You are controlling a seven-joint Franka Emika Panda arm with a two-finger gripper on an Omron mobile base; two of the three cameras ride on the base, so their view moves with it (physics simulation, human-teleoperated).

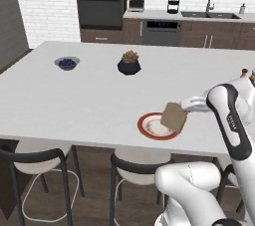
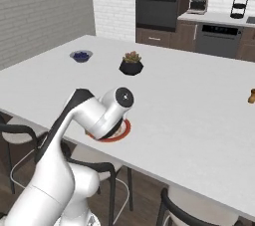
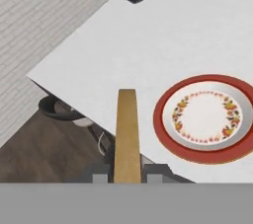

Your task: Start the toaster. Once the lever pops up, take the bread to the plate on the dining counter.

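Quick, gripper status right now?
Gripper: shut on the flat tan-brown bread slice, edge-on between its fingers, beside the red-rimmed round plate.

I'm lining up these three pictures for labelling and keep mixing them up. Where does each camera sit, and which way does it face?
Left base view: behind the arm's left, looking forward over the dining counter; arm at lower right, bread held above the plate.
Right base view: behind the arm's right, same counter; arm at lower left, covering part of the plate.
Hand view: on the hand, looking along the gripper; bread edge-on, plate beside it.
All share the plate; blue bowl too.
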